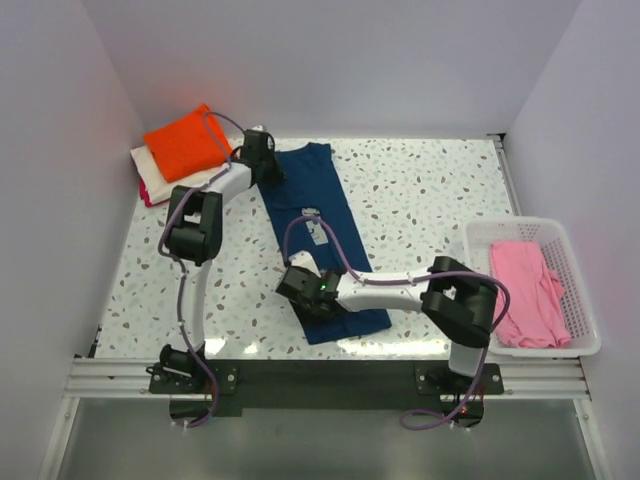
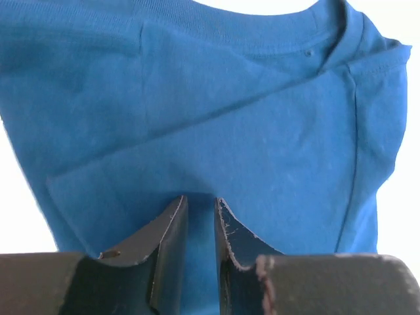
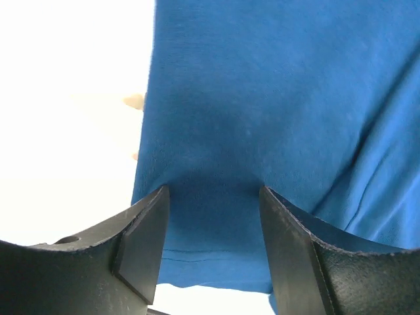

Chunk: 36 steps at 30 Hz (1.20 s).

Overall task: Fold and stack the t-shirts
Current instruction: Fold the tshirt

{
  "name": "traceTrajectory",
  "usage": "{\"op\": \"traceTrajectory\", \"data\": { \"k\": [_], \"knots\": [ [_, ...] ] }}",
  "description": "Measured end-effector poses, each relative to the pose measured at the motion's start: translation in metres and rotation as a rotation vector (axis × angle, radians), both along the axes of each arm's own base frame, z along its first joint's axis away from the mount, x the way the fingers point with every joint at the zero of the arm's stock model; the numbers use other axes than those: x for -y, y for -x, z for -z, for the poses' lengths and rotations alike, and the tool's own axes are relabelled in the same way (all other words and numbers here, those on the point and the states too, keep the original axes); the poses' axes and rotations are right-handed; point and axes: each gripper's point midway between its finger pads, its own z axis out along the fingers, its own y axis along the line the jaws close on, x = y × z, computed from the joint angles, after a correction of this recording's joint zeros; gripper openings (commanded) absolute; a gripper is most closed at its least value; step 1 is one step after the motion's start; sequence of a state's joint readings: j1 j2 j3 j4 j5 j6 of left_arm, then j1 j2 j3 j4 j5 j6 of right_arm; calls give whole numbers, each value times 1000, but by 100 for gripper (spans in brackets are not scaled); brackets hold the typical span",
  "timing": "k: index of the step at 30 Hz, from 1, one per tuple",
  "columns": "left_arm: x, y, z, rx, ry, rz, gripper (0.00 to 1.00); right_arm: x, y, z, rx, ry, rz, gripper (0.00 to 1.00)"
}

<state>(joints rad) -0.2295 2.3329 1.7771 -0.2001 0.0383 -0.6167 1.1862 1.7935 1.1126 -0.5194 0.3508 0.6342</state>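
Observation:
The navy t-shirt (image 1: 318,205) lies on the table as a long narrow strip running from the back centre toward the front. My left gripper (image 1: 262,152) is at its far left corner by the collar. In the left wrist view the left gripper (image 2: 200,199) has its jaws nearly together with navy cloth (image 2: 216,111) between them. My right gripper (image 1: 298,284) is at the near left edge. In the right wrist view the right gripper (image 3: 213,191) is open, its jaws over the navy cloth.
A folded orange tee (image 1: 185,140) tops a stack with a cream one (image 1: 152,165) and a magenta edge (image 1: 150,199) at the back left. A pink tee (image 1: 530,290) lies in the white basket (image 1: 590,335) at the right.

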Motion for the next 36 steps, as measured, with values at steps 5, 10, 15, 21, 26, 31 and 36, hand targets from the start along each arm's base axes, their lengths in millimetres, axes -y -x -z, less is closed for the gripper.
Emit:
{"op": "traceTrajectory", "data": {
  "k": [5, 10, 15, 21, 26, 31, 36],
  "knots": [
    [5, -24, -2, 20, -9, 41, 50, -48, -1, 1, -38, -68, -37, 61],
    [8, -31, -11, 41, 44, 102, 63, -80, -5, -11, -58, -137, -64, 65],
    [6, -40, -34, 83, 126, 154, 65, -107, -18, -45, -27, -230, -77, 66],
    [-3, -24, -93, 191, 195, 174, 63, -68, -37, -101, 29, -309, -2, 64],
    [-15, 31, -182, 325, 240, 132, 51, 10, -72, -150, 139, -364, 185, 55],
    [-25, 125, -217, 383, 255, 54, 37, 64, -63, -134, 146, -299, 266, 48],
    [-7, 226, -161, 249, 211, 58, 34, 93, -42, -87, 64, -192, 274, 45]
  ]
}}
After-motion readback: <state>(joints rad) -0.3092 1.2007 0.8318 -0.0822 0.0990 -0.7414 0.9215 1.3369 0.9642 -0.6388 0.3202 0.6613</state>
